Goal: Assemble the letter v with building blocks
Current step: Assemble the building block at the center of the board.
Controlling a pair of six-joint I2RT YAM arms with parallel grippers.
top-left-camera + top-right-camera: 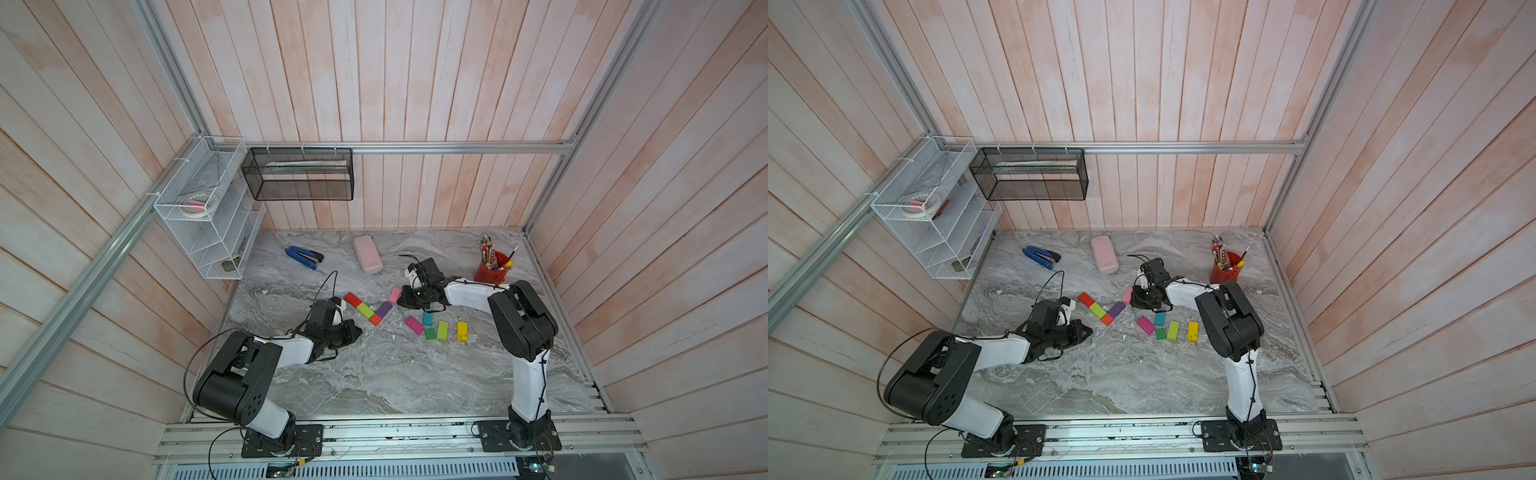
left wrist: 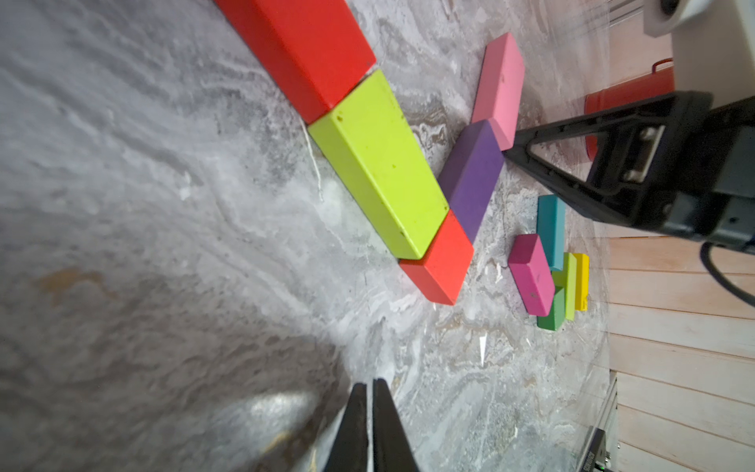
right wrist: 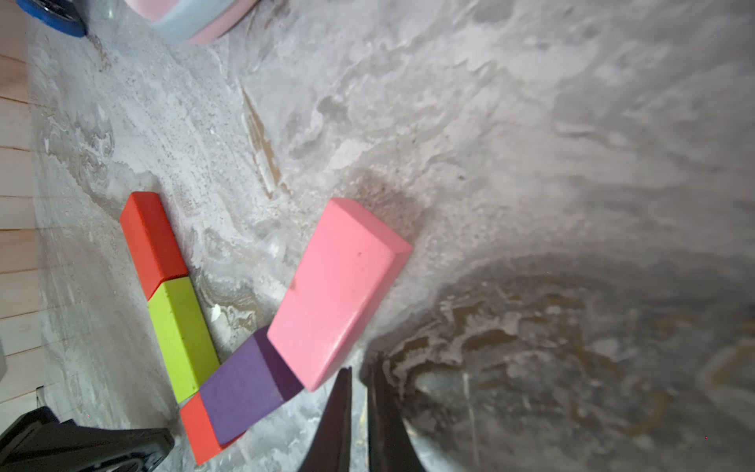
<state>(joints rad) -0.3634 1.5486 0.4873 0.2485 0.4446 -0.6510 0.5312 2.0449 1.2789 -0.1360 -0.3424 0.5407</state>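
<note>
- Toward the left of the marble table (image 1: 374,374), the left gripper (image 2: 369,382) sits low with its fingers pressed together and nothing between them. It is near the letter but not touching it, probably parked there so it cannot knock the finished stroke.
- Just right of it runs the first stroke. The red brick (image 1: 353,299) and the lime brick (image 1: 365,310) lie end to end, touching, and slant down to the short red cube (image 1: 375,319), which serves as the point of the V.
- From that cube the purple brick (image 1: 384,308) climbs the other way, touching it. The pink brick (image 3: 339,290) meets the purple one's upper end but lies at a steeper angle, so the second stroke is kinked.
- Just beside the pink brick's lower end, by that joint, is the right gripper (image 3: 358,370). Its fingers are drawn nearly together and hold nothing. Fingers set this way make a blunt pushing tip, so I judge it is there to nudge the pink brick into line.
- Further right, the magenta brick (image 1: 414,325), teal brick (image 1: 427,319), green cube (image 1: 430,333), second lime brick (image 1: 442,330) and yellow brick (image 1: 462,331) lie loose in a cluster. They are apart from the V, spares close to the right arm.
</note>
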